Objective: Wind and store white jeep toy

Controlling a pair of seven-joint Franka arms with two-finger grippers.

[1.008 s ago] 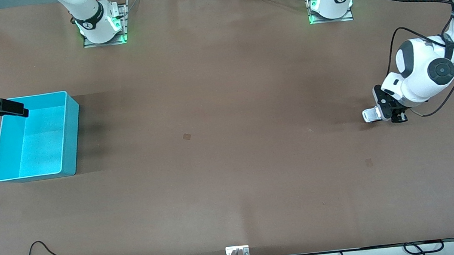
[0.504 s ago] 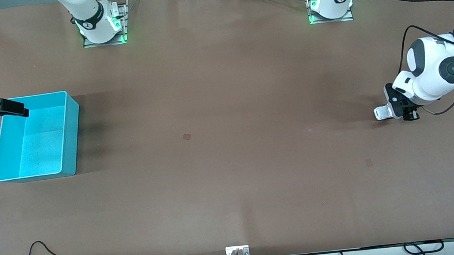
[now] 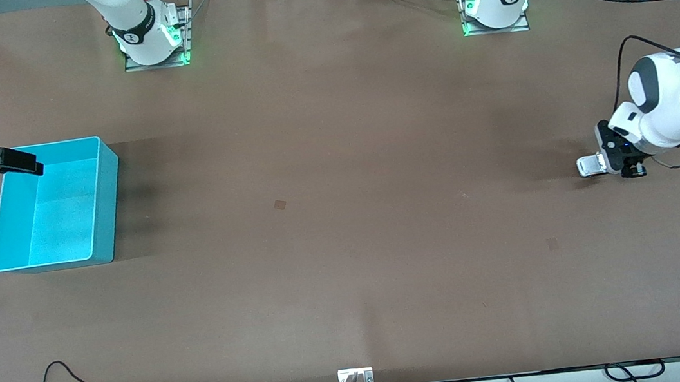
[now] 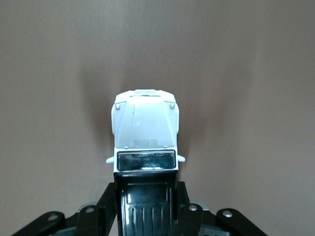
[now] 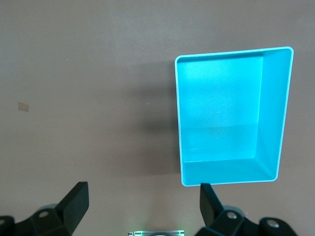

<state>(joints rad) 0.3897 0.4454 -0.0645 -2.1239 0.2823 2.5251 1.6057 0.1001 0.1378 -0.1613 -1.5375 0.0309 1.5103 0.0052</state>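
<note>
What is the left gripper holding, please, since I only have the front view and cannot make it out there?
Observer: The left wrist view shows the left gripper shut on the white jeep toy, gripping its black rear section with the white hood pointing away from the fingers.
Operator: Thank you. Is anything already in the turquoise bin?
Observer: No. The right wrist view looks straight down into the turquoise bin, and its floor is bare.
Operator: And are the right gripper's fingers open?
Observer: Yes. That same view shows the right gripper open, with nothing between its fingers; it waits at the bin's edge toward the right arm's end of the table.
</note>
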